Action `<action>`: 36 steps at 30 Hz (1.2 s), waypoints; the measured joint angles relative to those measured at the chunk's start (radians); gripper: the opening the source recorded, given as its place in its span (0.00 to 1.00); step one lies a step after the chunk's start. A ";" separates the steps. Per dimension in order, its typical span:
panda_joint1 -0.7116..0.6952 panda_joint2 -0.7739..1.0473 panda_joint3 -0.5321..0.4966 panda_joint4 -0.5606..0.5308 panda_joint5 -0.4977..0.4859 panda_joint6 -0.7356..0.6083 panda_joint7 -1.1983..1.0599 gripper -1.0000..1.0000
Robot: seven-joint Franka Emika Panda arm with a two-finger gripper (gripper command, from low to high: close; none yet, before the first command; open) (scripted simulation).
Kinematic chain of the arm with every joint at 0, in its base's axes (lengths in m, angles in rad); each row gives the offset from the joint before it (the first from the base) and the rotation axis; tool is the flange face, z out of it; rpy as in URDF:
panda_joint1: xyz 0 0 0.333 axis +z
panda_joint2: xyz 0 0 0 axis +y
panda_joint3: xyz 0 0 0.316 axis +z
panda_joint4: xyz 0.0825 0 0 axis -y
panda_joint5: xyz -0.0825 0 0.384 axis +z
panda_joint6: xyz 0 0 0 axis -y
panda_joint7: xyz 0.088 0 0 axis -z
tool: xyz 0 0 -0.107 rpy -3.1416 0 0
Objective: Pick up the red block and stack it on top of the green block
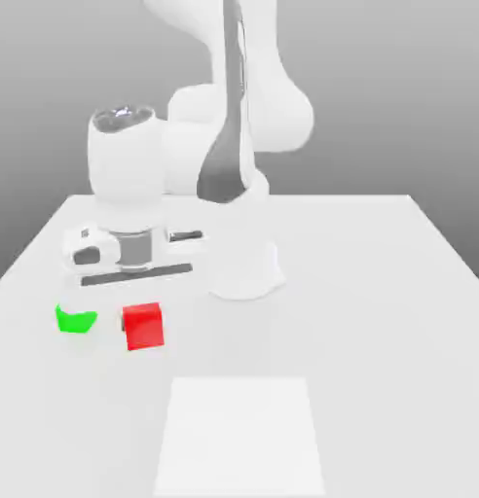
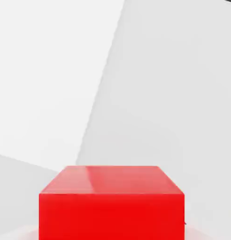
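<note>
The red block point(image 1: 144, 326) rests on the white table at the exterior view's left, its faces turned a little askew. Directly above it hangs my gripper point(image 1: 138, 300), pointing straight down from the white hand. The green block point(image 1: 76, 319) sits a short way off on the exterior view's left of the red one, apart from it. In the hand view the red block point(image 2: 111, 202) is very close and centred under the hand.
The arm's white base point(image 1: 245, 263) stands just behind the blocks, toward the exterior view's right. A flat white square patch point(image 1: 241, 436) lies on the table point(image 1: 380, 292) in front, near the front edge.
</note>
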 joint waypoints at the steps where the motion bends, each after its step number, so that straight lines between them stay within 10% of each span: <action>1: -0.043 -0.014 -0.020 -0.003 -0.016 -0.010 0.012 0.00; 10: -0.364 -0.096 -0.182 -0.026 -0.111 -0.065 0.088 0.00; 36: -0.211 0.186 -0.266 -0.023 0.182 0.201 -0.109 0.00</action>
